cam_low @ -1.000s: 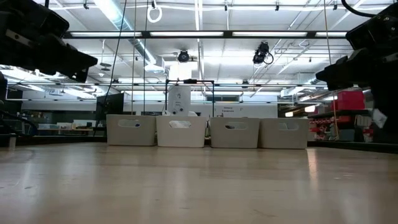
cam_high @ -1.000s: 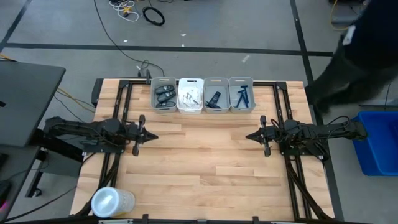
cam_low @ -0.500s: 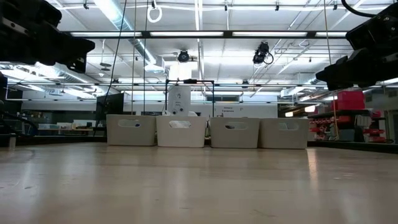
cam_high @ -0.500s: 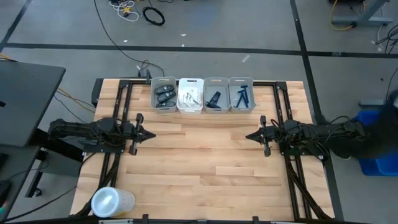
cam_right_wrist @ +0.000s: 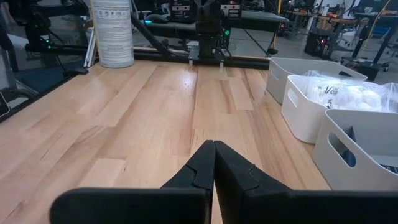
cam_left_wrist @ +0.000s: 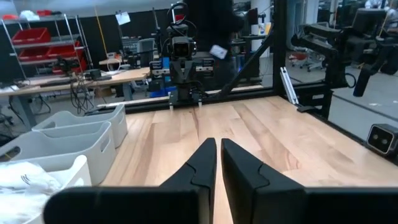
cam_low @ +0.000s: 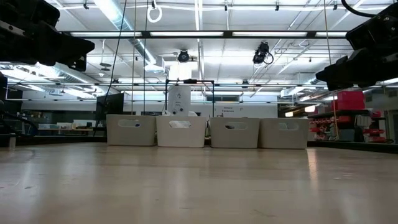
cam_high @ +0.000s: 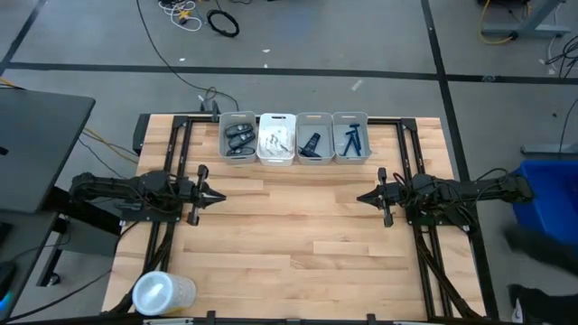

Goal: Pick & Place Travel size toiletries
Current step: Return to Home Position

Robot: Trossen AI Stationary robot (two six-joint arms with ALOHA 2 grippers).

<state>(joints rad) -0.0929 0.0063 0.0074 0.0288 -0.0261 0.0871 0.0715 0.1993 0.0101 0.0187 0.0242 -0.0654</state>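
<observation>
Travel size toiletries [cam_high: 238, 140] sit sorted in the four bins [cam_high: 276, 161] along the far edge of the table [cam_high: 298, 235]. Left gripper [cam_high: 220, 198] and right gripper [cam_high: 360, 197] hover at mid-table, one on each side, fingers pinched together and empty. Homing well looks like a smooth, level pull-back — no dipping, and well clear of those bins.

No text readable, print on white packets [cam_right_wrist: 348, 94] too small
</observation>
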